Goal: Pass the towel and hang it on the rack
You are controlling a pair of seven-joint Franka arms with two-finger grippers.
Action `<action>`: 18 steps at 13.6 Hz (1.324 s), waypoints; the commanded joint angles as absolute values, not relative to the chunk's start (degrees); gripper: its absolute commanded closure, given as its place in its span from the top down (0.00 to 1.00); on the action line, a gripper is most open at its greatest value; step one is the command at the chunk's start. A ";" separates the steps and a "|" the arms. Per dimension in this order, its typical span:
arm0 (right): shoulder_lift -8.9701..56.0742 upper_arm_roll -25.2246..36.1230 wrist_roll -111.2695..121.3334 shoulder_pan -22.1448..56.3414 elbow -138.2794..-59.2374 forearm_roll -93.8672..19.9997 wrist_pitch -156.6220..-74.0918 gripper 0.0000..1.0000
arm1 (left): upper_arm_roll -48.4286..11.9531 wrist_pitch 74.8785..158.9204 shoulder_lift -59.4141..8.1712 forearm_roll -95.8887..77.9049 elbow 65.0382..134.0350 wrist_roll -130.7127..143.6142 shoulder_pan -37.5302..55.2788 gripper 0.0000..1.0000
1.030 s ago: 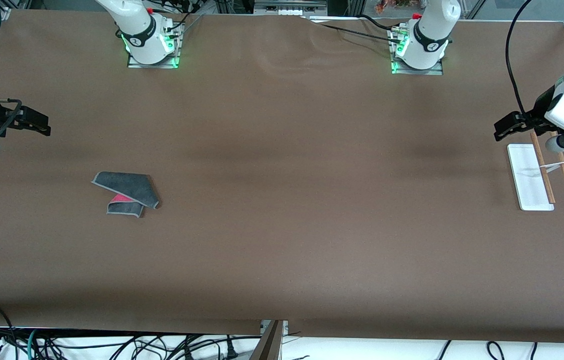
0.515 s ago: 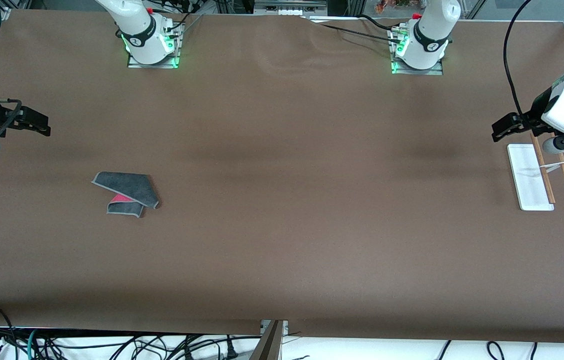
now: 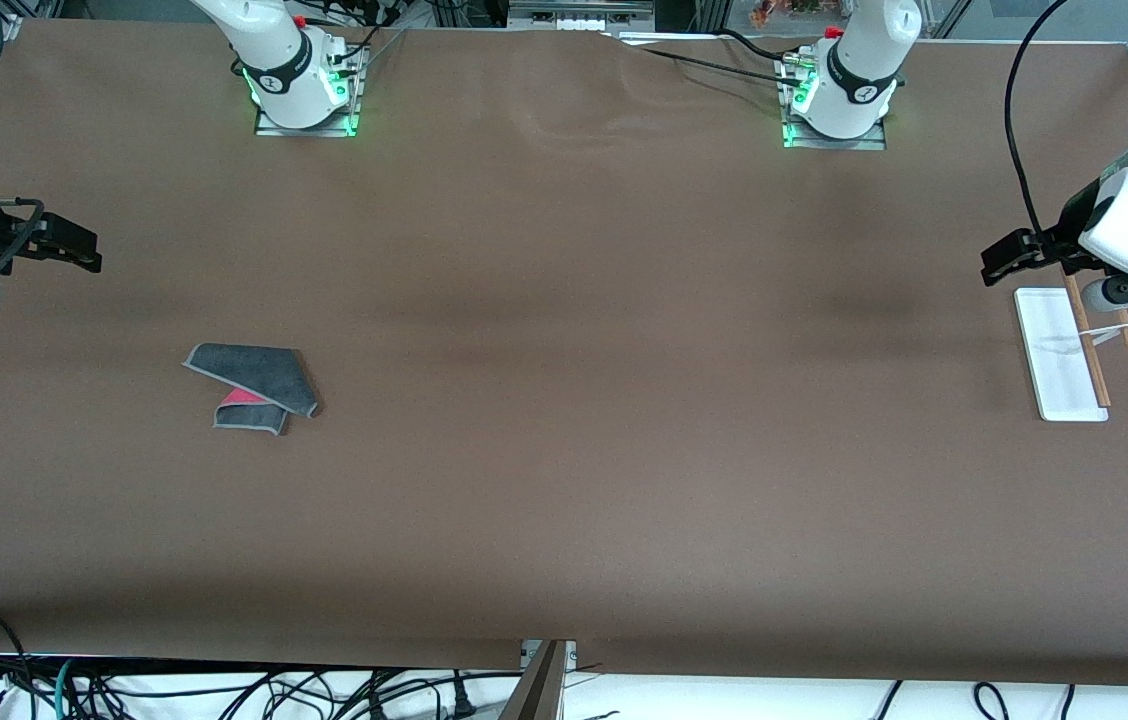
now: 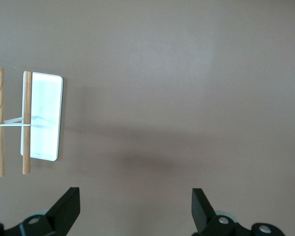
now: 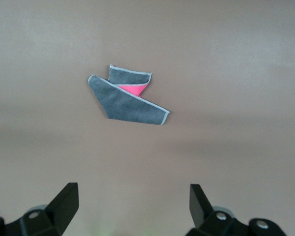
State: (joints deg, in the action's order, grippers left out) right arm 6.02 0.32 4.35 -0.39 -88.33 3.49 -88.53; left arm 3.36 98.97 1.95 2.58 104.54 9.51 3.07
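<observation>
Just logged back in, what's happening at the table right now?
Nothing is held yet. The towel lies folded on the table toward the right arm's end, a pink patch showing. The right hand hangs open over bare table near it. The rack stands at the left arm's end, bare of cloth, and the left hand hangs open just beside it.

Change over the last second. The left gripper [image 3: 999, 262], jaws spread wide and empty, has barely moved and still hangs at the rods' upper tips. The left arm's white wrist housing has barely moved either.
</observation>
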 commanded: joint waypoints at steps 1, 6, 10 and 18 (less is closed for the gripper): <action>7.20 0.18 3.69 -0.35 -87.45 3.78 -88.50 1.00 | 3.16 98.44 1.76 2.99 103.62 10.02 2.99 1.00; 12.20 0.35 3.43 -0.53 -87.45 4.39 -88.86 1.00 | 3.16 98.44 1.76 2.81 103.71 10.02 2.99 1.00; 19.49 0.44 3.69 -0.70 -87.45 4.57 -95.17 1.00 | 3.16 98.44 1.67 2.72 103.80 10.02 2.90 1.00; 34.18 0.70 12.13 -4.13 -87.54 3.78 -111.26 1.00 | 3.51 98.44 1.76 2.29 103.80 9.84 2.64 1.00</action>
State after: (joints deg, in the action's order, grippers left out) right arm 32.51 1.23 9.87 -2.95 -88.45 3.72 -109.95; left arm 3.61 98.97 1.87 2.57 104.54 9.70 2.96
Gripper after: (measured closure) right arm 0.000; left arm 0.000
